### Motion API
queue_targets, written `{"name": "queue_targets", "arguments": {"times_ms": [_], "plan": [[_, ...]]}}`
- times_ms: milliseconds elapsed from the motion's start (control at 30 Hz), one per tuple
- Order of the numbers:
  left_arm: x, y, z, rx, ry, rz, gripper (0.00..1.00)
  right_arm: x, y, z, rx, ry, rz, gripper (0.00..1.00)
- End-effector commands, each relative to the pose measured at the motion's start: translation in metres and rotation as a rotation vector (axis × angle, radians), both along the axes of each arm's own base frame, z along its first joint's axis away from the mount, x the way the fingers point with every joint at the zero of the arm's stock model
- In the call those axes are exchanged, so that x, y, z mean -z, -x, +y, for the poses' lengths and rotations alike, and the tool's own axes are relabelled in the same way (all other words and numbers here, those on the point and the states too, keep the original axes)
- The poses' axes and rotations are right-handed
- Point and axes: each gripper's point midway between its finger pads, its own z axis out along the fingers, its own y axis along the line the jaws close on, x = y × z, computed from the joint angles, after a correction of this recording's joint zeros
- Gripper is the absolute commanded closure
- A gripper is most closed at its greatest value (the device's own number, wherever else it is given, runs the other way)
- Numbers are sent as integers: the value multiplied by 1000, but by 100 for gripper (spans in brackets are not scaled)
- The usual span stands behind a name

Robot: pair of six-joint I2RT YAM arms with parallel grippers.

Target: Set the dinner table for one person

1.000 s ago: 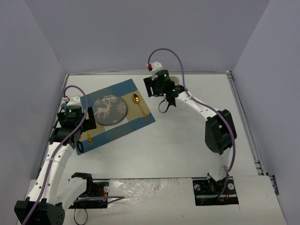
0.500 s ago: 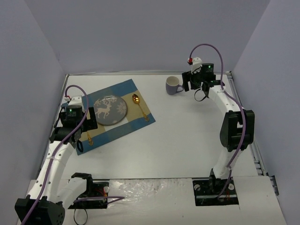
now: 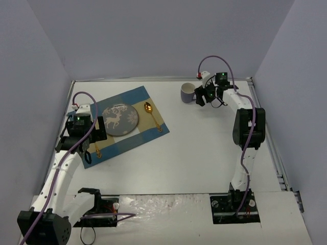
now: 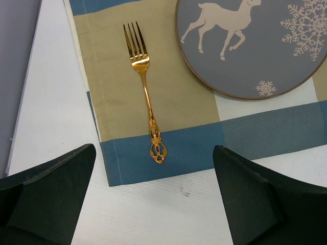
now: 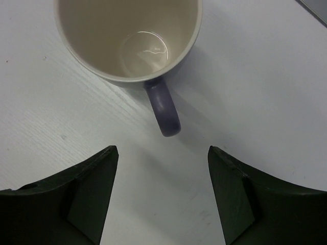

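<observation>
- The dinner table (image 3: 199,153) is the white top filling the overhead view. The arms are bolted at its near edge.
- On its far-left part lies a checked placemat (image 3: 134,98), set at an angle. It carries a deer-patterned plate (image 3: 119,120), with a gold fork (image 4: 145,97) to one side and a gold spoon (image 3: 151,114) to the other.
- A mug (image 5: 127,35) stands upright and empty on the bare tabletop, well apart from the mat near the far edge.
- The right gripper (image 5: 161,149) hangs beside it with fingers spread and nothing held. The mug's handle (image 5: 164,109) points into the gap.
- The left gripper (image 4: 154,150) is also spread and empty, over the fork's handle end. It probably hovers clear, though its height is hard to read.
- The step in hand looks like fetching the mug, the one piece outside the setting.
- The next move calls for straddling the handle squarely, closing firmly, then lifting level and carrying it to a spot beside the spoon.
</observation>
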Motion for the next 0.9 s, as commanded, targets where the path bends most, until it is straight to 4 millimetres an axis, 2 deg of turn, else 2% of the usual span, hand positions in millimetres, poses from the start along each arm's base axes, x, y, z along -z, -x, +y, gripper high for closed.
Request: {"name": "queue_targets", "arguments": {"times_ms": [0, 367, 567, 767, 867], "plan": [[-12, -13, 4, -4, -19, -46, 3, -40, -27, 15, -84, -26, -131, 33], [-11, -15, 6, -13, -27, -40, 3, -21, -41, 32, -107, -7, -121, 40], [-12, -15, 7, -14, -27, -40, 3, -20, -44, 39, -116, 3, -129, 49], [-11, -15, 6, -11, -25, -39, 3, -14, -47, 46, -115, 16, -126, 55], [-12, -15, 6, -10, -25, -42, 3, -12, -47, 47, -112, 20, -122, 62]]}}
